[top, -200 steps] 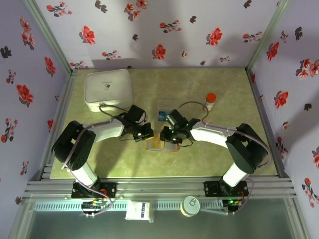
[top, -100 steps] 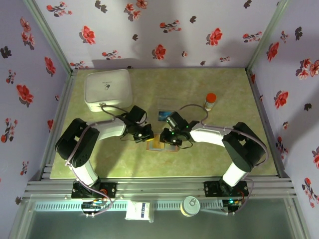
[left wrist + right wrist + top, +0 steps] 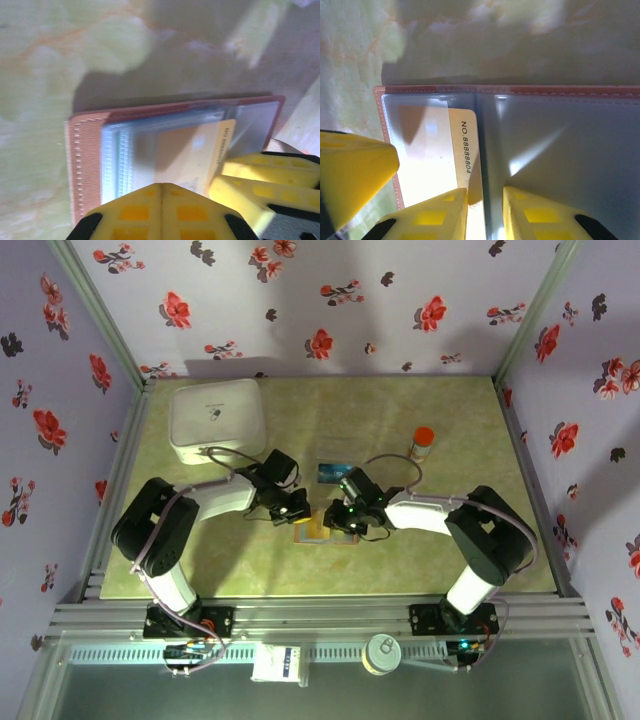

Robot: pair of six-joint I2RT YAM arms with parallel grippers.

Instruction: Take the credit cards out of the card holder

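Right now I'm mid-extraction, I judge. The card holder lies open on the bench between both arms. My left gripper, jaws together, seems to pin its left side. My right gripper stands slightly apart, straddling the yellow card's edge; whether it grips, I cannot tell. Next: pinch, slide out. Beyond lies a blue card, free.

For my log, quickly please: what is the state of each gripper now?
Left gripper: closed, nothing between, resting on the card holder.
Right gripper: slightly open over the yellow card edge; a grip cannot be told.
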